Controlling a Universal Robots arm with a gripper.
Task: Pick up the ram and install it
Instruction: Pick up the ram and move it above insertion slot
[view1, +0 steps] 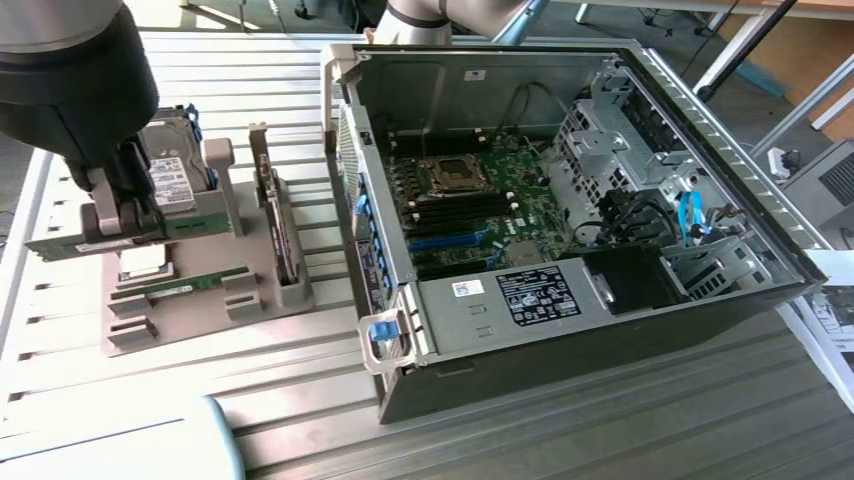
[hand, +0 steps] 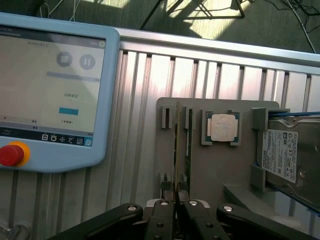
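One ram, pinched on edge in the narrowed gripper over the grey holder, presumably oriented for seating.

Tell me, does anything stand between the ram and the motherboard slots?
Yes. The upright expansion card and the case wall stand between the ram, which the gripper grips, and the slots; the case's top is open.

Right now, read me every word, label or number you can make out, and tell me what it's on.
Nothing reads clearly enough to quote.
Touchscreen: words blurred; a pause symbol shows.
Hard drive label: print too small.
Black sticker inside the computer case: too small.
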